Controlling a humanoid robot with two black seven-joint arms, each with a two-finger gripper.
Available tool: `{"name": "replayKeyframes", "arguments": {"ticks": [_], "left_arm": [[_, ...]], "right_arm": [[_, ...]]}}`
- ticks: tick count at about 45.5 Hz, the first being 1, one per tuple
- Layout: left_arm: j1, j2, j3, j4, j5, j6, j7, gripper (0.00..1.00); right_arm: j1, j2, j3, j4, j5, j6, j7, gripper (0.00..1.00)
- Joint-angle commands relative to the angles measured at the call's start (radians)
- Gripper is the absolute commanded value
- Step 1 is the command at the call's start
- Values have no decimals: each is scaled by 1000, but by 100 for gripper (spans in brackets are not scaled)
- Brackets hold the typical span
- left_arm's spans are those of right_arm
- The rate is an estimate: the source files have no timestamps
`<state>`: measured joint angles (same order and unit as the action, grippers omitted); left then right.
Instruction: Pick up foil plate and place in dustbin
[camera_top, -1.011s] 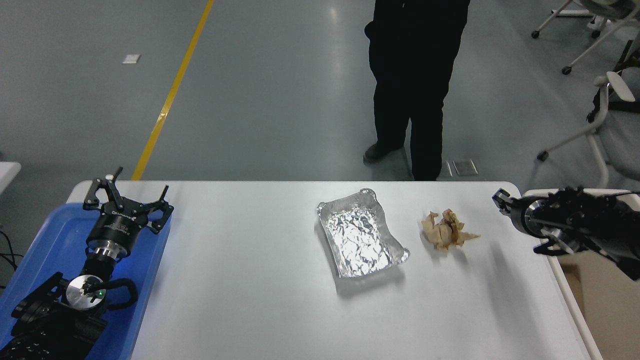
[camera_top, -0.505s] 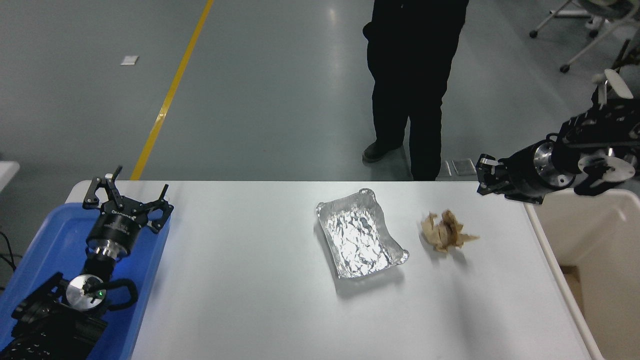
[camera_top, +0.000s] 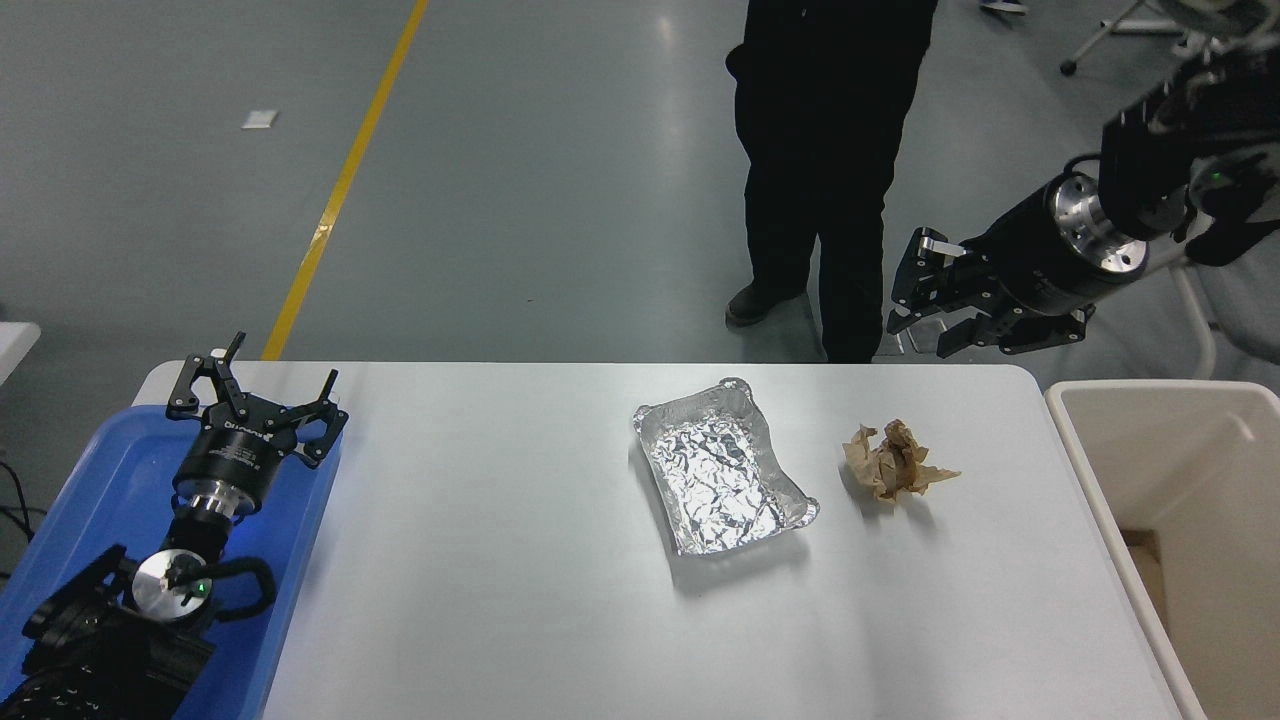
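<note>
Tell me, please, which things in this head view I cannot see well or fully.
- Dustbin: the right and bottom edges cut it off; most of its inside is out of frame.
- Blue tray: the parked left arm covers part of it, and the left edge cuts it.
- Person: only the legs show; the top edge cuts off the rest.
- Right arm: cut by the right edge.

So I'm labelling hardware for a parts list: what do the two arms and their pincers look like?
Both are black. The left pincer has thin open-frame fingers, white lettering on its body, a silver ring behind it and a small green light lower down. The right pincer has a silver wrist collar and a pale fingertip.
</note>
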<state>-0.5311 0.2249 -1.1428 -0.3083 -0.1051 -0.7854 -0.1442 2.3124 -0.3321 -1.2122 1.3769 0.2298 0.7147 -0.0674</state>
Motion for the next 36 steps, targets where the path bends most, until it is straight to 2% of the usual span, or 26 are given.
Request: {"name": "replayKeyframes", "arguments": {"ticks": [1, 11, 19, 36], "left_arm": [[-1, 1, 0, 0, -1, 0, 0, 99], [-1, -1, 0, 0, 1, 0, 0, 99], [-1, 1, 0, 0, 1, 0, 0, 99], [-1, -1, 0, 0, 1, 0, 0, 99]], "right_arm": [[119, 37, -4, 8, 5, 71, 0, 100], [130, 156, -50, -7, -4, 71, 0, 100], [128, 209, -58, -6, -1, 71, -2, 100], [156, 222, -82, -16, 5, 71, 1, 100]]}}
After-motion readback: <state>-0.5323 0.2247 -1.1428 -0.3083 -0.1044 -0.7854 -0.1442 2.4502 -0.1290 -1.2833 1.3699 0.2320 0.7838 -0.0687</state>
